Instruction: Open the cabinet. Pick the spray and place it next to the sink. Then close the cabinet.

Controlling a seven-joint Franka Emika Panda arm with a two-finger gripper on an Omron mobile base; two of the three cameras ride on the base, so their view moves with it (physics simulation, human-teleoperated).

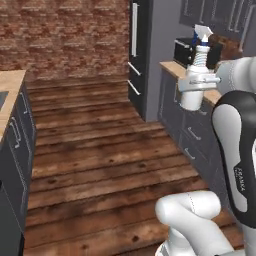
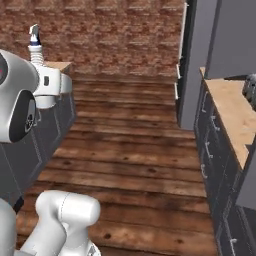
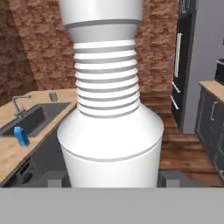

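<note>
- Fingers [image 3: 109, 179] stand wide apart, one tip on each side of the spray's [image 3: 110, 131] broad white base, clamped on it.
- Spray rises upright from the fingers; its ribbed neck fills the middle of the hand view.
- Left base view: spray [image 1: 200, 52] tops the white hand, nozzle blue and pale, held in the air above the wooden floor [image 1: 100, 160].
- Sink [image 3: 33, 118] lies well off to one side of the spray, set in a wooden surface [image 3: 8, 153].
- Blue carton [image 3: 21, 136] stands at the sink's near edge.
</note>
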